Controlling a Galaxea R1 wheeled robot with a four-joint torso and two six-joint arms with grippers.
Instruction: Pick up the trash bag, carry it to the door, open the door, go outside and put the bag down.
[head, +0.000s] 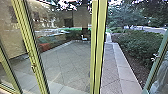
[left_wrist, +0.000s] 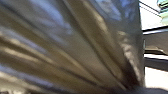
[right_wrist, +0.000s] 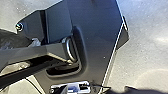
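1 trash bag (left_wrist: 75, 47), likely soft, slippery; grip gathered folds (left_wrist: 125, 78). I can't tell either tool's opening or hold.

Glazed entrance (head: 98, 50) of building, giving onto paved yard. Tall yellow-green frames edged glass at eleven and twelve o'clock. Beyond lay grey paving (head: 63, 65) with diagonal joints, paler border strip (head: 121, 68) at one o'clock. Dense hedge (head: 136, 45) grew at two o'clock, leafy trees (head: 127, 15) behind; beige wall (head: 12, 40) showed at ten.
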